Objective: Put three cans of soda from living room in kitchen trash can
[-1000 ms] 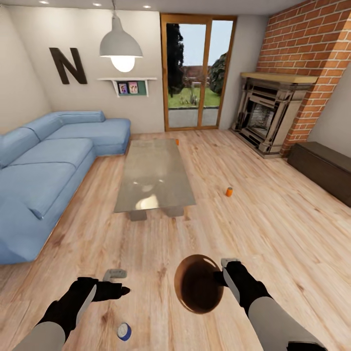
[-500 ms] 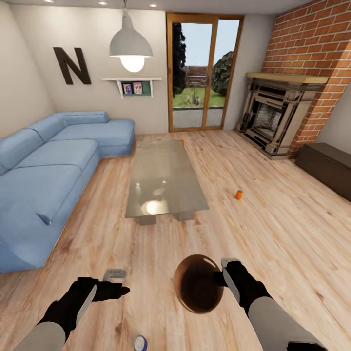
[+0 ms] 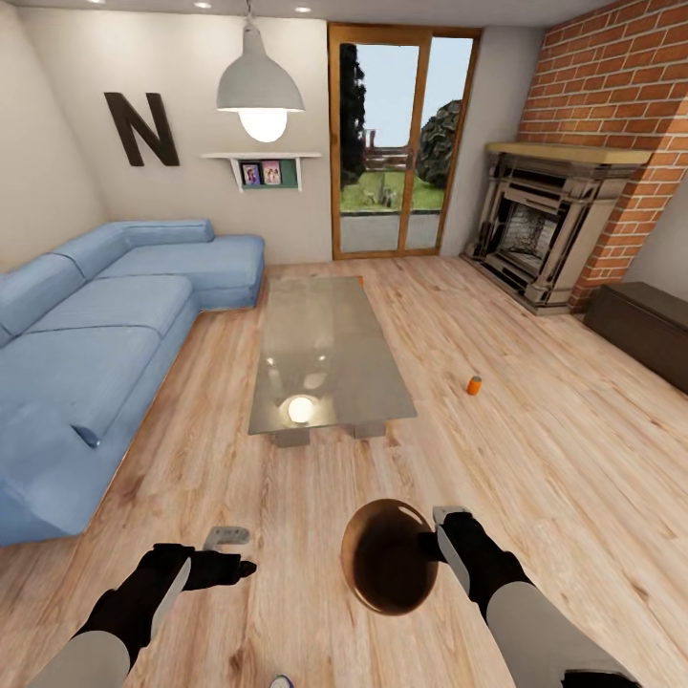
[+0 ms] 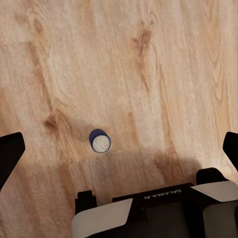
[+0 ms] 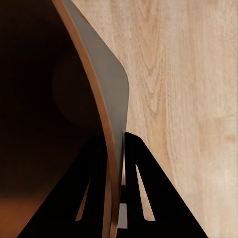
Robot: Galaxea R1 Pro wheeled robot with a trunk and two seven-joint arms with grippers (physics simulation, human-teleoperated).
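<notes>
**Desk:** What's across the living room, left to right?

**Photographer:** A blue corner sofa (image 3: pixel 105 334) along the left wall, under a big dark letter "N" (image 3: pixel 141 128). Centre, a glass-topped coffee bench (image 3: pixel 325 349) with the pendant lamp (image 3: pixel 259 91) mirrored in it. Right of that, one orange soda can (image 3: pixel 474 385) stands alone on the wooden floor (image 3: pixel 535 449), well apart from the bench. Beyond it are the glass doors (image 3: pixel 401 143) and the brick fireplace (image 3: pixel 549 225).

**Desk:** And the containers?

**Photographer:** The copper-brown trash can (image 3: pixel 390 556) hangs low in front of the robot, tipped so its dark inside faces the camera. What I can see of the inside shows nothing in it.

**Desk:** The pincers?

**Photographer:** The left pincer (image 4: pixel 119 144) is spread wide, gripping nothing, above a small blue can (image 4: pixel 100 141) standing on the floorboards. The right pincer (image 5: pixel 115 148) is clamped on the trash can's rim, one finger inside the wall, one outside.

**Desk:** Any readable writing?

**Photographer:** The wall's "N", and "GALAXEA" printed upside down on the robot's base in the left wrist view; the characters after it read "AI".
</notes>
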